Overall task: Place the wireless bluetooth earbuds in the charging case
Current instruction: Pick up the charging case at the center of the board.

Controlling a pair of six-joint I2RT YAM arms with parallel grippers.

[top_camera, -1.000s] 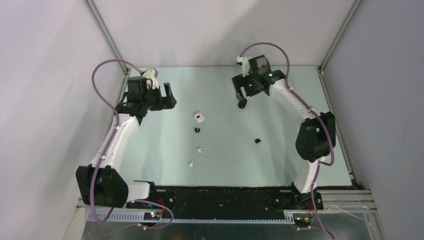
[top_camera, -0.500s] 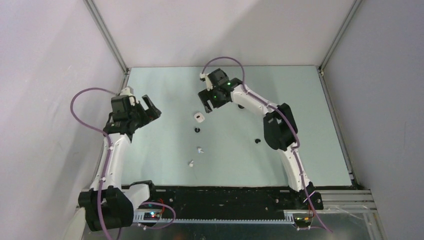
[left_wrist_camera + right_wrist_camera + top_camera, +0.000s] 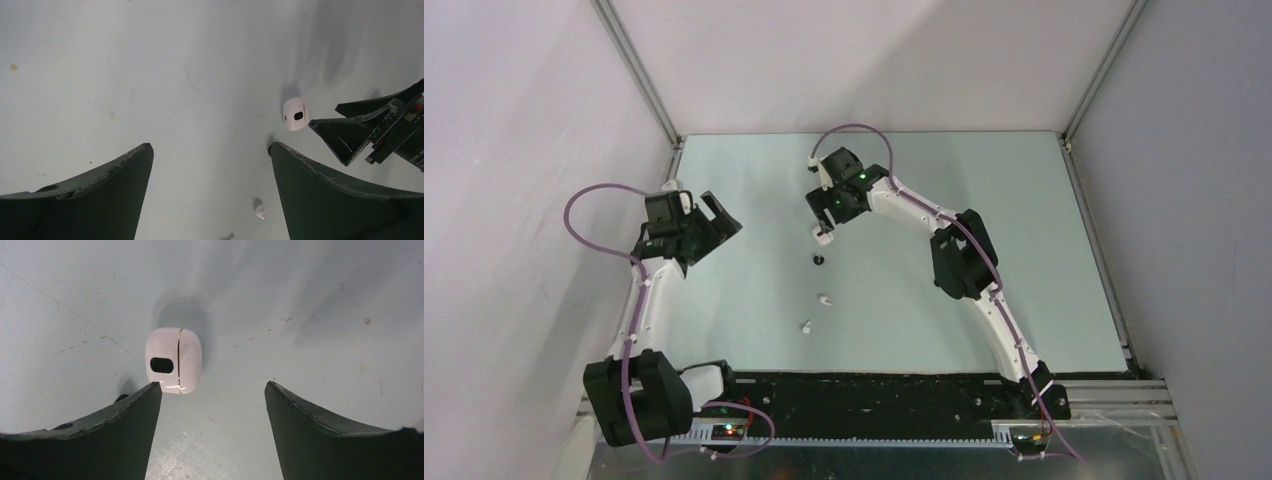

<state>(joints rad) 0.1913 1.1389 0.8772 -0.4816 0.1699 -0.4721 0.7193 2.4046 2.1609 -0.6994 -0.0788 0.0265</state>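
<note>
Hovering over the middle of the worktop (image 3: 1044,260), toward its far edge, the right gripper (image 3: 213,385) has its jaws spread with nothing between them; the white charging case (image 3: 174,360) lies shut on the surface just ahead of its left fingertip, outside the gap, and whether that tip touches the case cannot be told; a thin gold seam runs across the case, with a dark oval mark beside it. Nearer the front edge, a black earbud (image 3: 818,261) sits just beside the case; a white earbud (image 3: 824,299) lies further toward the front, apart from it; a second white earbud (image 3: 806,326) lies nearer the front edge again. All three rest bare on the worktop, outside the case. Over the left side, near the left edge, the left gripper (image 3: 724,213) hangs above the surface with its jaws wide apart and holding nothing, well apart from the case and the earbuds.
</note>
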